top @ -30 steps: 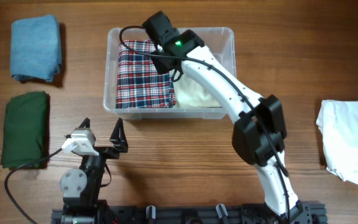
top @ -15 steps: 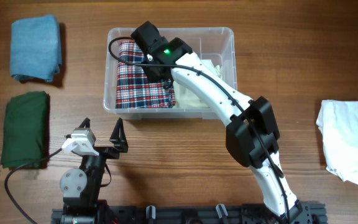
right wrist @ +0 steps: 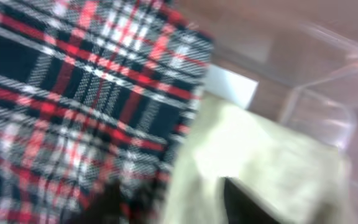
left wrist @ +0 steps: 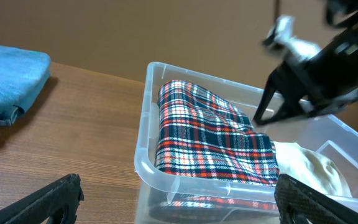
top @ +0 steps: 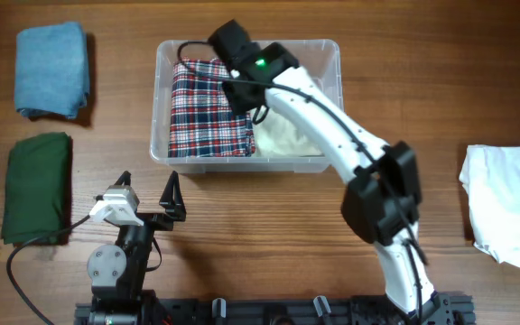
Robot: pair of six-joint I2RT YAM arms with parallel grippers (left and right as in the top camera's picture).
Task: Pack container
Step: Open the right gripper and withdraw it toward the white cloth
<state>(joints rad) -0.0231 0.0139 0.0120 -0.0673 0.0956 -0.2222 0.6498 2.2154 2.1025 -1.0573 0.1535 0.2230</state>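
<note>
Presently we find the plaid cloth [top: 201, 117] flat in the container [top: 307, 42], saving room.
Right gripper [left wrist: 278, 115], left gripper [top: 149, 181]: jaws spread, empty.

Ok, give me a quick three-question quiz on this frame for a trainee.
1. True or false: the plaid cloth lies inside the container.
2. How many cloths show in the container? A: one. B: two. C: three.
3. Fill in: the right gripper hangs over the plaid cloth with its jaws ____.

Key: 1 true; 2 B; 3 open.
</note>
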